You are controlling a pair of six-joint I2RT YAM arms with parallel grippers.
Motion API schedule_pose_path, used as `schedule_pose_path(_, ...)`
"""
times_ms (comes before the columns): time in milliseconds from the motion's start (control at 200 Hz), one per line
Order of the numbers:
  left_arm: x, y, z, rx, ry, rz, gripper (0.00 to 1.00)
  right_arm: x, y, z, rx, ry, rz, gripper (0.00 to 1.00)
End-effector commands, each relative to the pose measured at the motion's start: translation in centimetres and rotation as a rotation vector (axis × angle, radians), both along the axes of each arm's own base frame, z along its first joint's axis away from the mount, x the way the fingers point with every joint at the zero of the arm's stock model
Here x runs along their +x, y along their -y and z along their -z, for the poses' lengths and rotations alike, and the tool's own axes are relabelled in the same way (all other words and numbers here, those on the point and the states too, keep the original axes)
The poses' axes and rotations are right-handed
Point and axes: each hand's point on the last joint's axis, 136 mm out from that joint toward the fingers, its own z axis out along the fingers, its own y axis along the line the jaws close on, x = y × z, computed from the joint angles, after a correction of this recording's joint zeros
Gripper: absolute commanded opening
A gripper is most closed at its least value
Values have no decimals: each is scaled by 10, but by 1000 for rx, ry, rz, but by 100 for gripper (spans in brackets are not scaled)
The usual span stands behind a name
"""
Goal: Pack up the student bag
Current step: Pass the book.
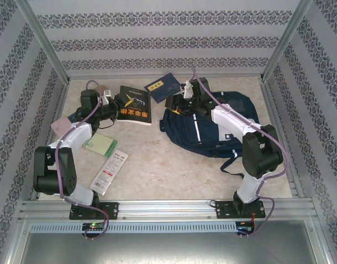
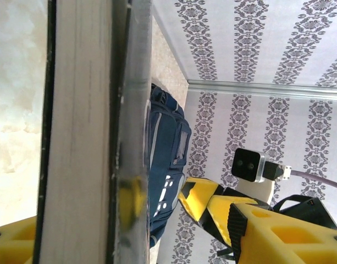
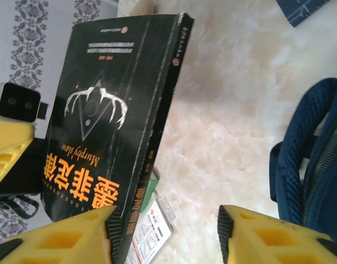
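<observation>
Left gripper (image 1: 116, 103) pinches black book (image 3: 113, 110), cover reading "Murphy's law" above orange Chinese characters; right gripper (image 3: 168, 220) spread.

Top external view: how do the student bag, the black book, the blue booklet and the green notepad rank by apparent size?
1. student bag, clearly the largest.
2. black book.
3. blue booklet and green notepad: they look about alike here, so I do not rank one above the other.
</observation>
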Motion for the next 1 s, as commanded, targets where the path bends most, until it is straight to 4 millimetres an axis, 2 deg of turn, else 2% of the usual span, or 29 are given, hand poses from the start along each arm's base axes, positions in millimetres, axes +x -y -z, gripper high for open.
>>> schedule_pose_path(0,-1,2,-38,-1,148,38,0,-13,-17,10,32,-39,-46,60)
schedule_pose_path(70,-2,5,-42,-28,165,41,0,-13,-37,4,102,-50,-62,67)
schedule_pose_path(225,-6,9,-45,-31,171,50,0,-11,-81,-16,262,-69,-105,69)
schedule_pose_path(355,-10,10,-47,-40,174,55,0,-5,-106,-22,359,-114,-125,68)
schedule_pose_path(445,-11,11,-51,-45,179,57,0,-2,-116,-21,384,-129,-128,67)
schedule_pose_path(505,-12,11,-52,-48,183,56,0,1,-118,-21,409,-139,-121,63)
schedule_pose_path(539,-12,11,-54,-53,186,54,0,3,-119,-23,435,-140,-115,57)
schedule_pose_path(619,-13,11,-55,-61,187,55,3,7,-118,-26,490,-151,-99,25)
schedule_pose_path(679,-13,11,-54,-57,183,56,14,9,-114,-26,499,-154,-82,0)
schedule_pose_path(729,-14,11,-53,-46,183,62,21,10,-108,-26,491,-143,-66,0)
schedule_pose_path(779,-14,10,-52,-25,175,64,36,11,-102,-26,480,-132,-53,0)
schedule_pose_path(839,-14,7,-52,-9,174,63,42,13,-93,-28,477,-126,-39,0)
schedule_pose_path(889,-13,4,-54,-7,179,59,53,14,-87,-28,476,-123,-34,0)
schedule_pose_path(999,-9,1,-56,-9,183,56,54,15,-77,-27,470,-119,-24,0)
